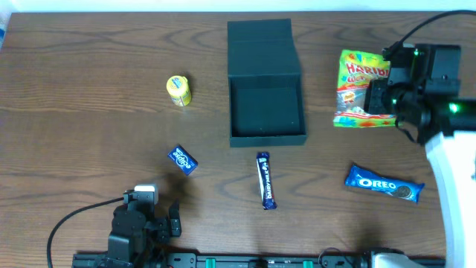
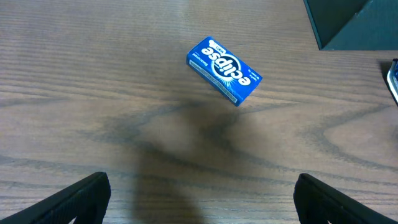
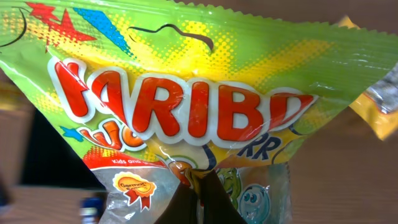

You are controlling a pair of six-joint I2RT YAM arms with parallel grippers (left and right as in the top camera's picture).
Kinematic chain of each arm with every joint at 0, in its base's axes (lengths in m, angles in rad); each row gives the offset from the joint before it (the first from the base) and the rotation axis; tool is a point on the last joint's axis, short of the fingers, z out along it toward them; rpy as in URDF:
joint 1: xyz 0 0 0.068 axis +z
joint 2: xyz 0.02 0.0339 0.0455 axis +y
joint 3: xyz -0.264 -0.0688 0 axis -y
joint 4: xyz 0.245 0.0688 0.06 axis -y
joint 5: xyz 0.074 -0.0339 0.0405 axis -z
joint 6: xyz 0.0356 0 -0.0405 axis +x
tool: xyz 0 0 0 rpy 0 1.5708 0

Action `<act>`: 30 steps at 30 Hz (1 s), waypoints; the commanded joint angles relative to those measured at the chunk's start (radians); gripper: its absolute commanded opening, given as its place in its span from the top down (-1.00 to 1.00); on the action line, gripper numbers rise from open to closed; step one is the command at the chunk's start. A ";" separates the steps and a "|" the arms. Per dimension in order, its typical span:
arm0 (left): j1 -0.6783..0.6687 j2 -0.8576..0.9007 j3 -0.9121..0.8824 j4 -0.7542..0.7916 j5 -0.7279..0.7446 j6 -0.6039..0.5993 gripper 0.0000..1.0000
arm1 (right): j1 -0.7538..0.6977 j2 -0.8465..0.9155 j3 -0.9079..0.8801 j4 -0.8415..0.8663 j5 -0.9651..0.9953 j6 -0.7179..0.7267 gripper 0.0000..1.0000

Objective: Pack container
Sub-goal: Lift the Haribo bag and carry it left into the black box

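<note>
Green-yellow Haribo bag (image 3: 186,93) is pinched by a thin fold in my closed right end effector (image 3: 198,188), right of the open teal container (image 1: 268,138) on the bench (image 1: 89,149), so it could slip or snag the wall; left end effector (image 2: 202,199) gapes empty

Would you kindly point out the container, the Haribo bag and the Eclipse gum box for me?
container (image 1: 266,109): overhead view, on the bare floor inside the open box.
Haribo bag (image 3: 186,115): right wrist view, on the red lettering of its front.
Eclipse gum box (image 2: 224,70): left wrist view, on its printed top face.
</note>
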 commanded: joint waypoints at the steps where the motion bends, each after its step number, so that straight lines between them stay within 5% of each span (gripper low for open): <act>1: 0.006 -0.006 -0.013 -0.066 -0.028 -0.011 -0.91 | 0.079 -0.069 0.010 0.005 -0.045 0.122 0.97; 11: 0.006 -0.006 -0.013 -0.066 -0.027 -0.011 -0.90 | 0.335 -0.041 0.010 0.045 -0.045 0.244 0.97; 30: 0.006 -0.006 -0.013 -0.066 -0.027 -0.011 -0.90 | 0.369 0.443 0.176 0.146 -0.119 0.269 0.97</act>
